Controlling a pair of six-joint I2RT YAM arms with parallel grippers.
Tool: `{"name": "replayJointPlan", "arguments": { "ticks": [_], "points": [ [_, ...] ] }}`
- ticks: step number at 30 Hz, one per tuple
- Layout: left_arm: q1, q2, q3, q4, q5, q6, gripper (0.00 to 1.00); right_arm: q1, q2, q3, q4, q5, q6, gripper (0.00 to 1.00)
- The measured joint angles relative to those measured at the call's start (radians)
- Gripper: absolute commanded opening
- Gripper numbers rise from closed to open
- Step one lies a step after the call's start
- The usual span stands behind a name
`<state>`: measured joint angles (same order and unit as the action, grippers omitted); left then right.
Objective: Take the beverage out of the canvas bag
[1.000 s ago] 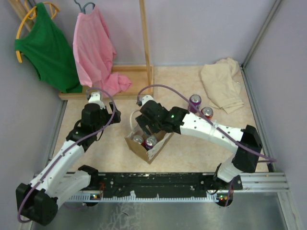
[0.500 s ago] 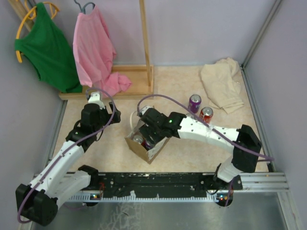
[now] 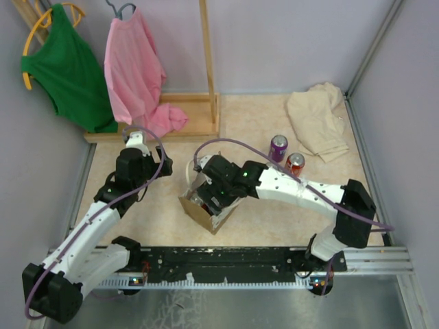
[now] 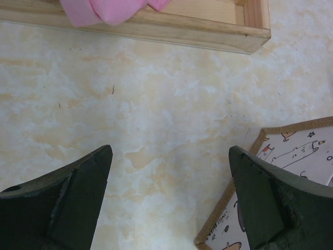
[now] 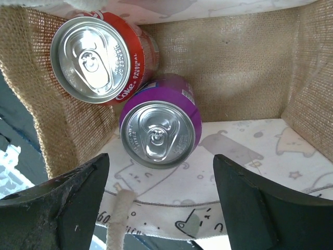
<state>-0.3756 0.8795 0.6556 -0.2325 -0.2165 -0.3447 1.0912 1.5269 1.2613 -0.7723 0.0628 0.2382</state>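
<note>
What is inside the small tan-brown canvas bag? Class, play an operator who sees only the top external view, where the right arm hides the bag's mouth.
Observer: Right wrist view shows a red aluminium Coke can and a purple aluminium can inside the tan-brown canvas bag, tops facing the camera.
Operator: Is the right tool gripping one?
Observer: No, it is open, fingers clear either side of the purple can.
Operator: And the left tool?
Observer: Open, over the marbled table beside the bag's corner.

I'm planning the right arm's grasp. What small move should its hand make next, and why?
Probably lower the right hand straight down around the purple can: it stands upright in the canvas bag, centred between the open fingers, with the red can close beside it but outside the gap.
</note>
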Motion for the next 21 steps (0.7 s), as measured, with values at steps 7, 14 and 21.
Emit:
{"name": "replayJointPlan", "arguments": {
  "ticks": [7,14,21],
  "points": [
    [0.0,0.0,0.0,0.0,0.0,0.0,1.0,0.0,0.059,-0.005,0.003,0.003,-0.014,0.81],
    [0.0,-0.005,0.0,-0.002,-0.004,0.0,1.0,0.001,0.105,-0.02,0.034,0.019,-0.019,0.77],
    [0.0,-0.012,0.0,-0.011,-0.005,0.0,1.0,0.006,0.143,-0.022,0.069,0.034,-0.02,0.54]
  ]
}}
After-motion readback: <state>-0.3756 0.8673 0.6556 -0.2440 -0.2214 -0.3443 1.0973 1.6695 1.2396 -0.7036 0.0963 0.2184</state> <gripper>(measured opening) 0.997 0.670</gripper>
